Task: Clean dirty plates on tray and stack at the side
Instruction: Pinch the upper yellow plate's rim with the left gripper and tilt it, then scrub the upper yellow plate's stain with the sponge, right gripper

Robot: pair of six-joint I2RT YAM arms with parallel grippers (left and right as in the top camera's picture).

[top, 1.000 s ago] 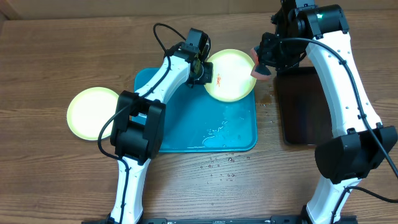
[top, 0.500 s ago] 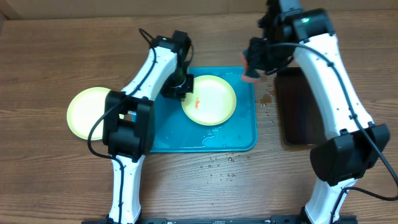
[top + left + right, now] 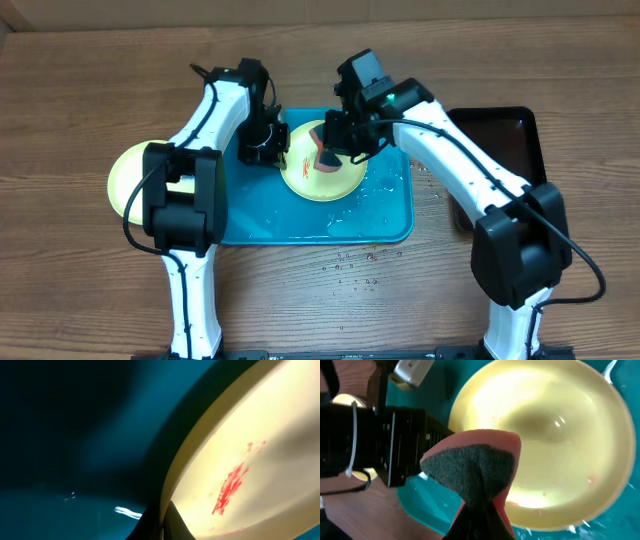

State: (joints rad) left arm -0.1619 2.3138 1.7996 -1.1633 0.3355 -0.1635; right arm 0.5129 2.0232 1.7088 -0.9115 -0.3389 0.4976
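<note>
Left gripper (image 3: 274, 150) pinches rim of round pale yellow-green plate (image 3: 342, 183), face-up on turquoise rectangular plastic tray (image 3: 300, 226) lying lengthwise left-right; right gripper (image 3: 337, 149) clamps pink-grey sponge (image 3: 470, 467) over it.

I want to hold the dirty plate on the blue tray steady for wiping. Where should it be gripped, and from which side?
Pinch the plate at its raised rim, coming from the left, as the left gripper does. It is flat and shallow, so only the rim gives a hold, and the middle is left free for the sponge in the right gripper.
</note>
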